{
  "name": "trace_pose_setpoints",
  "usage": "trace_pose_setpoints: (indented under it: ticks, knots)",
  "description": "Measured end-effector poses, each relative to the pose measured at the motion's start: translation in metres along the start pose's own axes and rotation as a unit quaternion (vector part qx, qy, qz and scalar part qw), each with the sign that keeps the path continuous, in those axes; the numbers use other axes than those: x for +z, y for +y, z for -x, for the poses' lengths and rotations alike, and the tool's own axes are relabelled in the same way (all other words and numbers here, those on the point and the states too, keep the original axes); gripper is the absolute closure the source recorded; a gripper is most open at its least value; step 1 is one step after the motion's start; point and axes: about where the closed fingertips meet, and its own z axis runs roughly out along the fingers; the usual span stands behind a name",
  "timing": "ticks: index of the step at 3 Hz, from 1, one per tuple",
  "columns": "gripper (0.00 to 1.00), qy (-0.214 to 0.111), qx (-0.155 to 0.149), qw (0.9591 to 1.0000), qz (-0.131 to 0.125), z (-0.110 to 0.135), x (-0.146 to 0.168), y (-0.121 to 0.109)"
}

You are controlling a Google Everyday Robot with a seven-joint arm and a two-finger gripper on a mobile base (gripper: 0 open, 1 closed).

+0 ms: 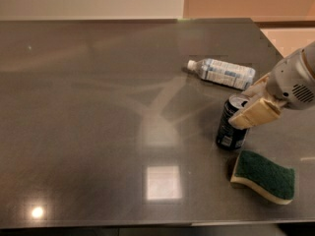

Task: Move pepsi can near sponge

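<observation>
The pepsi can is dark blue with a silver top and stands upright on the dark table, right of centre. My gripper comes in from the right edge and is open around the can's upper part. One pale finger lies across the can's near side, the other behind it. The sponge, green on top over pale yellow foam, lies flat just in front and to the right of the can, a short gap away.
A clear plastic water bottle with a white label lies on its side behind the can. The table's right edge runs close behind my arm. A beige wall stands beyond the table's far edge.
</observation>
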Motion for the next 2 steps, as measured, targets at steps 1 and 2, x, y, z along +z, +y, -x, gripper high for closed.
trace_pose_setpoints:
  ticks: [1, 2]
  knots:
    - [0.00, 0.000, -0.001, 1.0000, 0.000, 0.0009, -0.0003, 0.0011]
    - [0.00, 0.000, -0.001, 1.0000, 0.000, 0.0009, -0.0003, 0.0011]
